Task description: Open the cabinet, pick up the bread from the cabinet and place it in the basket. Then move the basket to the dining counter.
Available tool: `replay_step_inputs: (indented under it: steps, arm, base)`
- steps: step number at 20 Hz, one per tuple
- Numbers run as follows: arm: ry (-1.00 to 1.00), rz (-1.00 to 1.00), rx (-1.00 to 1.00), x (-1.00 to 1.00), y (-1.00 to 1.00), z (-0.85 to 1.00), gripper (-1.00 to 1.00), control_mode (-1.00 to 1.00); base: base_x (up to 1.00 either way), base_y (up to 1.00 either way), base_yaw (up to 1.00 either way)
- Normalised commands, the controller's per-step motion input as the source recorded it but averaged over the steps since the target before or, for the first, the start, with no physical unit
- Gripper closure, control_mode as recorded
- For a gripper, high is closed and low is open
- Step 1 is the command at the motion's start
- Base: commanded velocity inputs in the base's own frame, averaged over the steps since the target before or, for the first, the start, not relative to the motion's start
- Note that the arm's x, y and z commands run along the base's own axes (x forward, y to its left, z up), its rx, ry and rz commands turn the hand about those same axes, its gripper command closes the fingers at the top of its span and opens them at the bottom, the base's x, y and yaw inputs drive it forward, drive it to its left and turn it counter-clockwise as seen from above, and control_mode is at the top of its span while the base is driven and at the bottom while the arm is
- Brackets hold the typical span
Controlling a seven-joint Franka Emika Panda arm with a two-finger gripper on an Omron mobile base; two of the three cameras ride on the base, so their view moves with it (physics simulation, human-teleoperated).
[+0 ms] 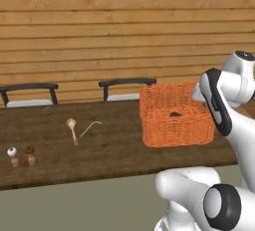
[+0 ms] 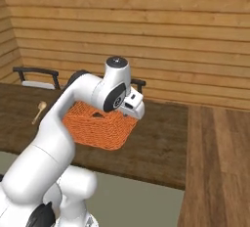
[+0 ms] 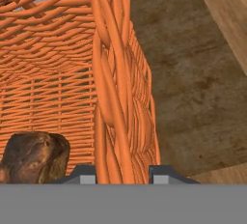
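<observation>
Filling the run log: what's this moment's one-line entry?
tool astride basket wall | bread inside basket | basket over dining counter

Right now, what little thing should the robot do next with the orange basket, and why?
Probably keep hold and lower it onto the counter. The basket seems to hang over the dining counter, with the bread inside. The fingers straddle the basket's wall, but the carrying isn't done yet. Once it's down, let go and lift the hand straight up.
</observation>
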Motion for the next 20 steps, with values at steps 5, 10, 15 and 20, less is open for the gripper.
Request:
replay_step_inputs:
  steps: [5, 10, 15, 20]
  arm:
    - [0.00, 0.00, 0.00, 0.51, 0.00, -0.16, 1.00, -1.00]
    - [0.00, 0.00, 0.00, 0.99, 0.00, -0.63, 1.00, -1.00]
    - [0.00, 0.00, 0.05, 1.00, 0.00, -0.54, 1.00, -1.00]
    - [0.07, 0.00, 0.05, 1.00, 0.00, -0.27, 1.00, -1.00]
  base:
    - [0.20, 0.02, 0.00]
    - [0.00, 0.00, 0.00]
    - [0.00, 0.00, 0.00]
    - [0.00, 0.00, 0.00]
